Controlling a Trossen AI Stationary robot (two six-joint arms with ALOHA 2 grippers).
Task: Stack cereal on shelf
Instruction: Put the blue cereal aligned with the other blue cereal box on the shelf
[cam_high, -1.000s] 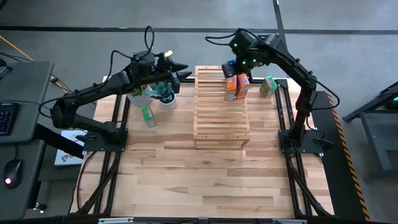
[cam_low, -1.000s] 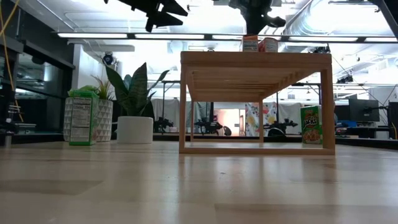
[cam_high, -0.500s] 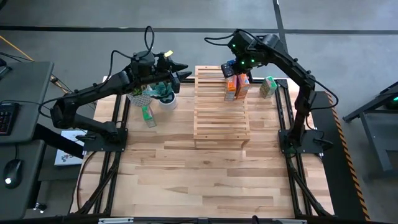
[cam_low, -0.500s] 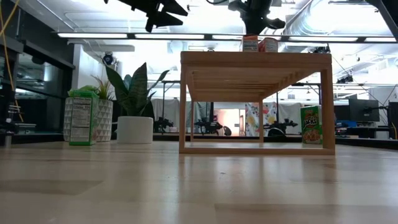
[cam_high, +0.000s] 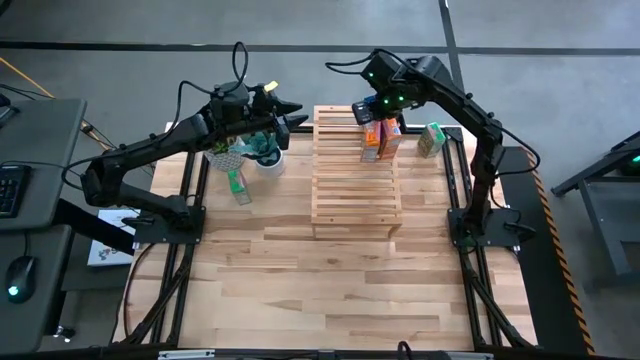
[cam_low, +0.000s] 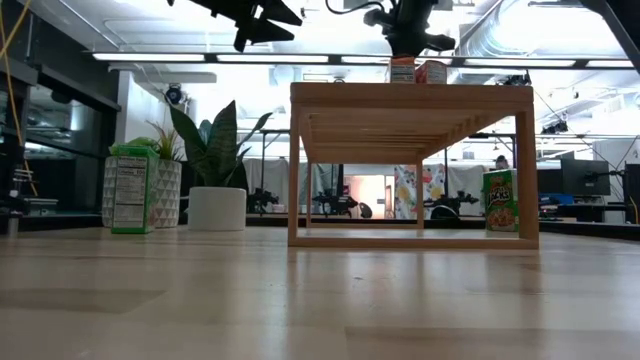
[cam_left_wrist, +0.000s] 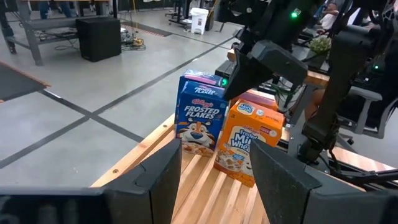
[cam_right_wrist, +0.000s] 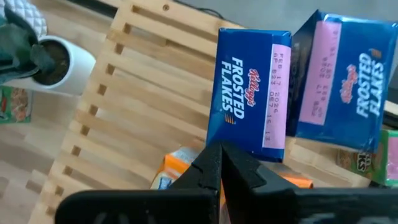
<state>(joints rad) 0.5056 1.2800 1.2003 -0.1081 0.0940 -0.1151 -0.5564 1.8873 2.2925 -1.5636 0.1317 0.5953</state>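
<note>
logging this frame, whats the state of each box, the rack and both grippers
pale wooden slatted rack: upright on the table, boxes on top
blue Frosted Flakes box: standing on rack
orange cardboard cereal box: standing on rack beside it
green box right of the rack: on tabletop
green box near the plants: upright on tabletop
right gripper: shut, empty, above the boxes
left gripper: open, empty

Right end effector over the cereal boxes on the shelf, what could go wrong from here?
The shut right end effector hangs just above the blue box, which stands near the shelf's far edge; a nudge might tip it off. The orange box stands right beside it, so one could topple the other. The left end effector waits open nearby.
</note>
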